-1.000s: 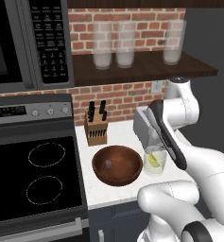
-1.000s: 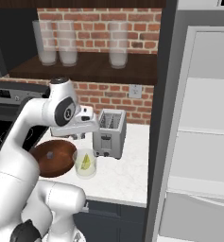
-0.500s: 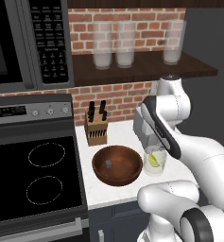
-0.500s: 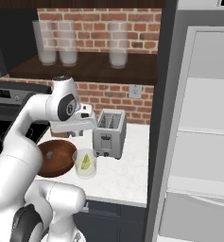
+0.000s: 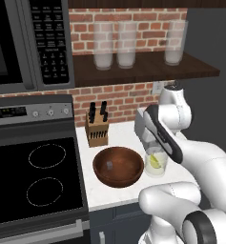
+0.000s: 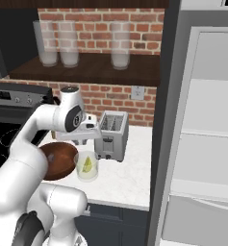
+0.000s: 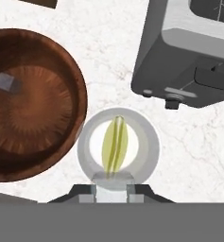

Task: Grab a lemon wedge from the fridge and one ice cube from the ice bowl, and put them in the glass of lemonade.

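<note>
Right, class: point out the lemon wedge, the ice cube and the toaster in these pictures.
lemon wedge [image 7: 115, 144], hand view, middle of the slice inside the glass.
ice cube [image 7: 5, 82], hand view, its top face, in the wooden bowl.
toaster [image 6: 112, 141], right base view, front side panel.

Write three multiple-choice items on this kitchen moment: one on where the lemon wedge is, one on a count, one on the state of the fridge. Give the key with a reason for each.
1. Where is the lemon wedge?
A. In the ice bowl
B. In the glass of lemonade
C. On a fridge shelf

2. How many tall frosted glasses stand on the wooden shelf?
A. One
B. Three
C. Five

3. What state is the fridge in?
A. Door open, shelves showing
B. Door shut
C. Lying on its side

Key:
1. B: the hand view looks down into the glass of lemonade and the yellow-green wedge sits inside its rim.
2. B: the left base view shows three frosted glasses in a row on the shelf.
3. A: the right base view shows the pale shelved inside of the fridge.
</note>
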